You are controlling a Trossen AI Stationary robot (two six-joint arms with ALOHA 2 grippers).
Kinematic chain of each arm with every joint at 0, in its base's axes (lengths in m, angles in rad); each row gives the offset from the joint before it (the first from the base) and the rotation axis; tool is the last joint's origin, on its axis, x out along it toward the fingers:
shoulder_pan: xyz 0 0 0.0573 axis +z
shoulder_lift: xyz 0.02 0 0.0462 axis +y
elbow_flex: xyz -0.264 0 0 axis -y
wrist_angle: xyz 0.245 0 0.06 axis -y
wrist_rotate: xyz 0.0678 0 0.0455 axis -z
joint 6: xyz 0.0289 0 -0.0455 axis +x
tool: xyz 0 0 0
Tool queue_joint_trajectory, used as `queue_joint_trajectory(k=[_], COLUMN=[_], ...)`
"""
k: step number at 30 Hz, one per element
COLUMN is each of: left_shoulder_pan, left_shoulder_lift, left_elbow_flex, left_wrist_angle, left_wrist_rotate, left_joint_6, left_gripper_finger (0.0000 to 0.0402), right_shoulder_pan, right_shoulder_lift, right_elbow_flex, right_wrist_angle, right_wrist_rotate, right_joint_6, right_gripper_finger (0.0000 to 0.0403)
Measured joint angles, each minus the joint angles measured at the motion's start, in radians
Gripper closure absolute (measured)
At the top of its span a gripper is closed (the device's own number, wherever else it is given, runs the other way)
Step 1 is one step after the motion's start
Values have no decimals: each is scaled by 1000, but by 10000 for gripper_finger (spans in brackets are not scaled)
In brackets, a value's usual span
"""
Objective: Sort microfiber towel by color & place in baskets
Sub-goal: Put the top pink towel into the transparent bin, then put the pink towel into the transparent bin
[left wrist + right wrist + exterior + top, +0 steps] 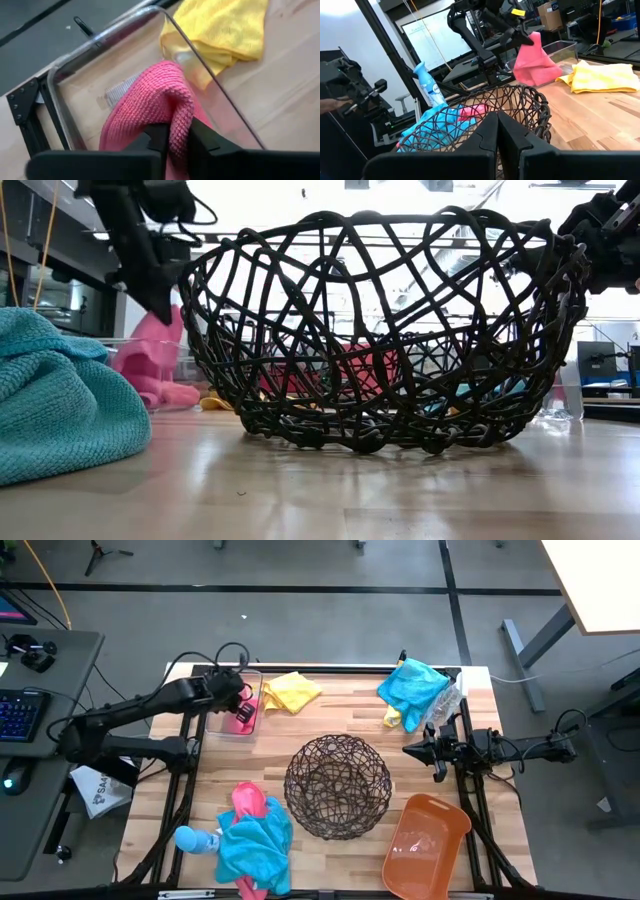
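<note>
My left gripper (238, 700) is over the clear rectangular bin (222, 726) at the table's far left, shut on a hot pink towel (150, 102). My right gripper (408, 750) waits shut at the right, beside the round wire basket (338, 786). A yellow towel (292, 692) lies flat beside the bin. A teal towel (412, 688) is bunched at the far right, with a yellow scrap (391, 719) at its edge. Another pink towel (248, 802) and a teal one (257, 845) are piled at the near left. The salmon-orange tub (425, 845) is at the near right. My left gripper pinches a folded bulge of the pink towel (176, 131) between its two fingers (202, 142), coming from above and slanting down. The towel hangs below the fingers (535, 62) into the clear bin, and its lower part (160, 390) is heaped inside the bin.
A light-blue spray bottle (195, 838) stands upright by the near-left towel pile. A clear plastic bottle (446, 703) lies by the far-right teal towel. The wire basket fills the table's middle. Bare wood shows between the basket and the far edge. A keyboard desk (30, 705) stands left of the table.
</note>
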Motion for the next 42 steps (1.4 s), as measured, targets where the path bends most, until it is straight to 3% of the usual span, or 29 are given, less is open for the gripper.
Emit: queue_joint_trajectory(k=[10,17,19,25,30,37,42], left_shoulder_pan=[4,4,4,-43,-213,-612,-831], left_shoulder_lift=[14,14,12,-32,-36,65,137], left_elbow_flex=[136,299,346,383,381,378,308], left_wrist_angle=[-113,-262,-293,-189,-132,-376,-241], left_wrist_rotate=[20,43,104,481,535,481,412], left_joint_6=[54,70,44,0,-26,50,150], left_gripper_finger=[243,189,183,183,183,183,183], right_shoulder_pan=[0,0,0,0,0,0,0], right_shoulder_lift=[0,0,0,0,0,0,0], right_elbow_flex=[0,0,0,0,0,0,0], right_wrist_angle=[0,0,0,0,0,0,0], right_wrist_rotate=[0,-1,-1,-4,-4,-3,-3], right_joint_6=[0,0,0,0,0,0,0], right_gripper_finger=[402,402,402,402,402,402,402])
